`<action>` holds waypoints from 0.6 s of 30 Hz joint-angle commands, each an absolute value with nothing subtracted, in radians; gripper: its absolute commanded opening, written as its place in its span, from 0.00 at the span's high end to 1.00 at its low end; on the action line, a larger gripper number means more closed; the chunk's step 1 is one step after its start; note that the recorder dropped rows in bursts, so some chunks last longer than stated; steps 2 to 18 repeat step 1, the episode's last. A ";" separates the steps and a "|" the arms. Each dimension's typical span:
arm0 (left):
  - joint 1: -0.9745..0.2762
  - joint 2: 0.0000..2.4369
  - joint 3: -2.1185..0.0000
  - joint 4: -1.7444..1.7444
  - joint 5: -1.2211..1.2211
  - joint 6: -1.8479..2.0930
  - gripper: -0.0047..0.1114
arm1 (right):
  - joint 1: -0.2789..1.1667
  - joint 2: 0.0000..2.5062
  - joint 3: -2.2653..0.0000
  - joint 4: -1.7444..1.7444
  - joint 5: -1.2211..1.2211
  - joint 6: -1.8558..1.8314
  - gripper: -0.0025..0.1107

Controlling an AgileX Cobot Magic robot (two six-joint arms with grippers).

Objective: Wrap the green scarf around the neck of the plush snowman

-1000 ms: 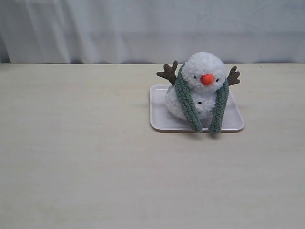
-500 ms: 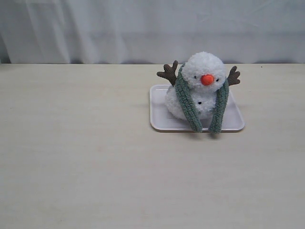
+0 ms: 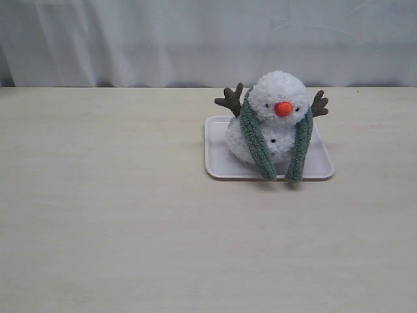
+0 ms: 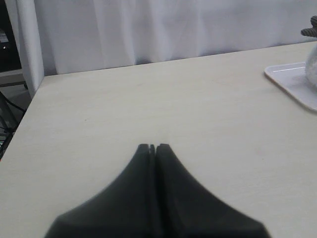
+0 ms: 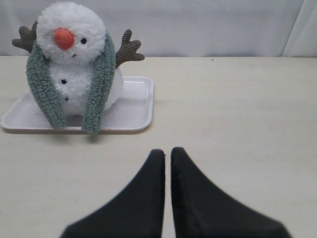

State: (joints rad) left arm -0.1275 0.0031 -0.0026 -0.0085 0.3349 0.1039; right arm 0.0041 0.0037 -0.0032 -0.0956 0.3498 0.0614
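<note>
The plush snowman (image 3: 277,107) sits upright on a white tray (image 3: 218,156), facing the front. The green scarf (image 3: 255,142) is draped behind its neck, and both ends hang down the front of the body past the tray's front rim. From the right wrist view the snowman (image 5: 72,29) and the scarf (image 5: 101,82) show the same. My right gripper (image 5: 168,151) is shut and holds nothing, well back from the tray over bare table. My left gripper (image 4: 152,146) is shut and empty, far from the tray (image 4: 292,79). Neither arm shows in the exterior view.
The pale wooden table (image 3: 130,228) spreads wide around the tray. A white curtain (image 3: 195,39) hangs behind its far edge. In the left wrist view the table's side edge (image 4: 20,124) drops off near a white post.
</note>
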 commanded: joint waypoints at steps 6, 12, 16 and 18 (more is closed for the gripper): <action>-0.134 0.000 0.000 -0.011 0.323 0.104 0.96 | 0.000 0.000 0.000 -0.090 0.351 0.049 0.94; -0.134 0.000 0.000 -0.011 0.323 0.104 0.96 | 0.000 0.000 0.000 -0.090 0.351 0.049 0.94; -0.134 0.000 0.000 -0.011 0.323 0.104 0.96 | 0.000 0.000 0.000 -0.090 0.351 0.049 0.94; -0.134 0.000 0.000 -0.011 0.323 0.104 0.96 | 0.000 0.000 0.000 -0.090 0.351 0.049 0.94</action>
